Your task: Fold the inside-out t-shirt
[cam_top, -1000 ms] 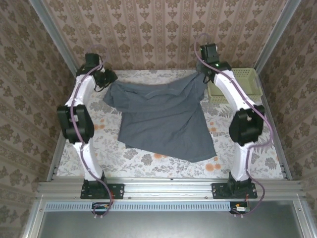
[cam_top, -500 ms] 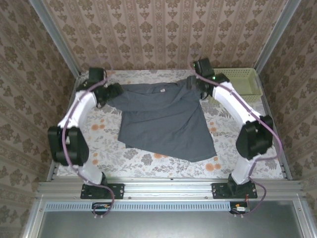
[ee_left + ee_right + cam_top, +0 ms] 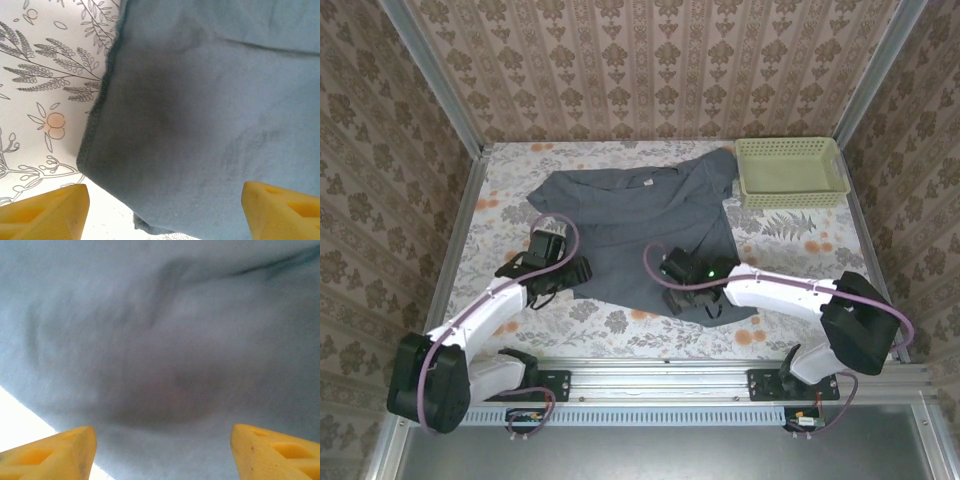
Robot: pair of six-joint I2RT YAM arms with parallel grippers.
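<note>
Left gripper [image 3: 165,200]: jaws spread wide, nothing held, over the near-left hem corner of the inside-out t-shirt [image 3: 640,215]. Shirt lies flat mid-counter [image 3: 500,190], collar at the far side. Right gripper [image 3: 163,440]: jaws wide apart, empty, low over the near-right fabric. Green basket [image 3: 790,170] in the far-right corner, just beside a sleeve.

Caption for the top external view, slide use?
Left pincer and right pincer, both open, low over the near hem of the spread inside-out t-shirt.
</note>
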